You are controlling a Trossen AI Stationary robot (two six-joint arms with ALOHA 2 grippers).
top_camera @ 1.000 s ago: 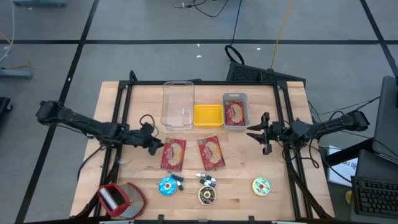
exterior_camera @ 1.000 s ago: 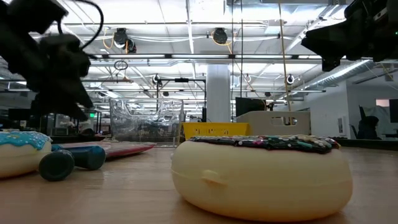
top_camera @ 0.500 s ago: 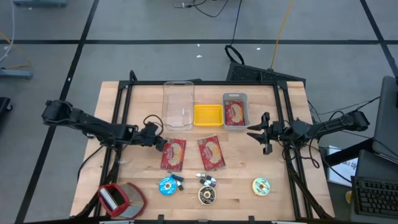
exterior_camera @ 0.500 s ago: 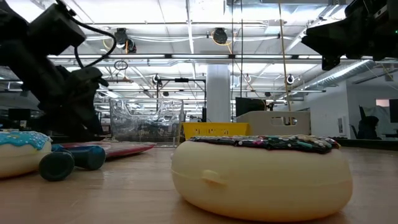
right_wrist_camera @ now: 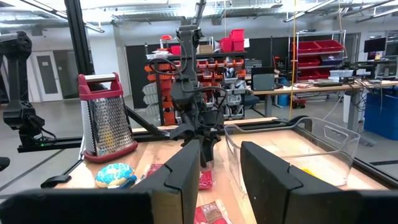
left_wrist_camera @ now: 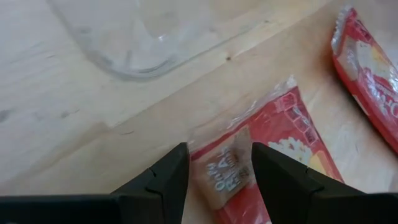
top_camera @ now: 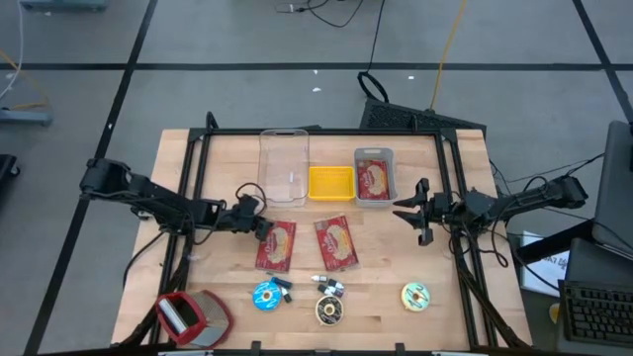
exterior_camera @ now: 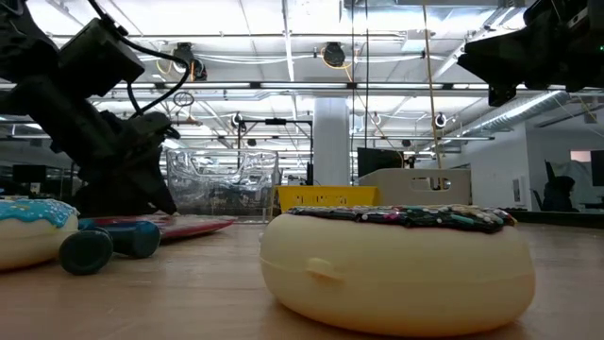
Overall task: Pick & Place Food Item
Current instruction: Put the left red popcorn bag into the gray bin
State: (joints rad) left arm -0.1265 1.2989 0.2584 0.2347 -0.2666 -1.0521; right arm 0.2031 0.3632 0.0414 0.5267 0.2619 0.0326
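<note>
Light is bright and even, coming from ceiling lamps (exterior_camera: pixel 330 54) in the low view. The near donut (exterior_camera: pixel 396 269) looks soft. Shadows on the table (top_camera: pixel 227 272) are weak.

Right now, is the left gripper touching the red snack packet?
Cannot tell. In the left wrist view the left gripper straddles the red snack packet's corner, open; contact isn't plain.

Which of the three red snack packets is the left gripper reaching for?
The leftmost packet on the bare table, its corner between the left gripper's open fingers; the others lie farther right.
</note>
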